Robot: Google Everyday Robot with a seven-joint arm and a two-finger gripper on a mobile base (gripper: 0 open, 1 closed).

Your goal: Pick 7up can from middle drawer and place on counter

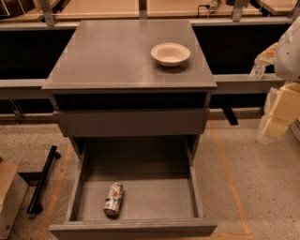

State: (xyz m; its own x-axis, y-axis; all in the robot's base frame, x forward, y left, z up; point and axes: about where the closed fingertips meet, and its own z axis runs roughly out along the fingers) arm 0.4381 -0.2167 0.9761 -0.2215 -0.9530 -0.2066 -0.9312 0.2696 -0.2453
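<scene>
The 7up can (113,199) lies on its side on the flat bottom of the open middle drawer (154,197), near the front left. The drawer is pulled out low at the front of the grey cabinet. The counter (117,51) is the cabinet's flat grey top. My gripper (280,110) shows as pale yellowish parts at the far right edge, beside the cabinet at about the height of the upper drawer front. It is well apart from the can and holds nothing that I can see.
A white bowl (170,54) stands on the counter at the right, about midway front to back. The closed upper drawer front (131,123) overhangs the back of the open drawer. A black bar (43,179) and a cardboard box (9,197) lie on the floor at left. Light wooden surfaces (103,8) run behind.
</scene>
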